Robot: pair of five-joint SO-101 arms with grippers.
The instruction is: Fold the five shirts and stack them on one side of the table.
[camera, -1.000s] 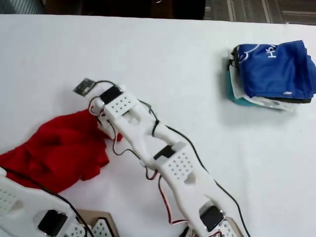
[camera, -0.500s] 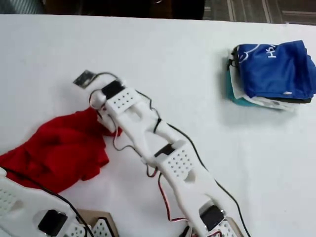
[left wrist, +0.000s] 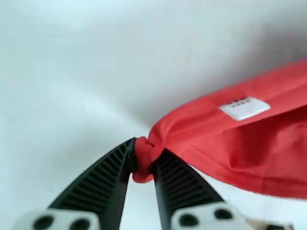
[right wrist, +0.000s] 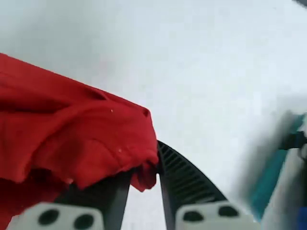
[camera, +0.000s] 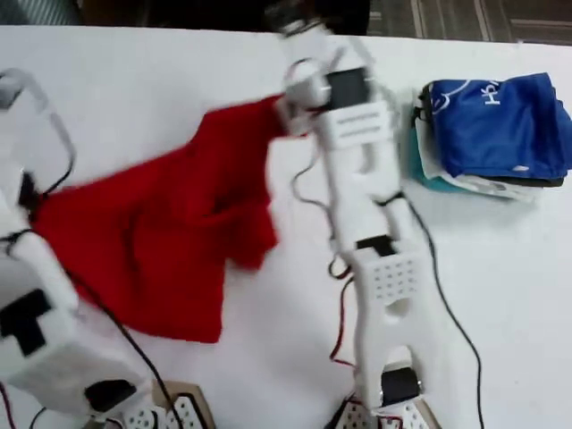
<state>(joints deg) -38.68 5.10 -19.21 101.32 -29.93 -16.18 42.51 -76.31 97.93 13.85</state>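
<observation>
A red shirt [camera: 170, 232] hangs stretched between the two arms above the white table [camera: 179, 71]. My right gripper [camera: 284, 114] is shut on one corner of it at the far middle of the table; the wrist view shows the red shirt [right wrist: 72, 139] pinched between its black jaws [right wrist: 146, 175]. My left gripper [camera: 29, 207] at the left edge is shut on the opposite corner, a bunched knot of red shirt [left wrist: 144, 160] between its jaws, with a white label [left wrist: 244, 108] showing. A stack of folded shirts [camera: 492, 134], blue on top, lies at the far right.
The right arm [camera: 371, 232] runs from the near edge up the middle of the table, close to the folded stack. A brown base plate [camera: 183, 407] sits at the near edge. White table surface [camera: 500, 295] lies open at the near right.
The shirt, crumpled on the near left of the table before, is now lifted and spread. The right arm swung far and to the right; the left arm rose at the left edge.
</observation>
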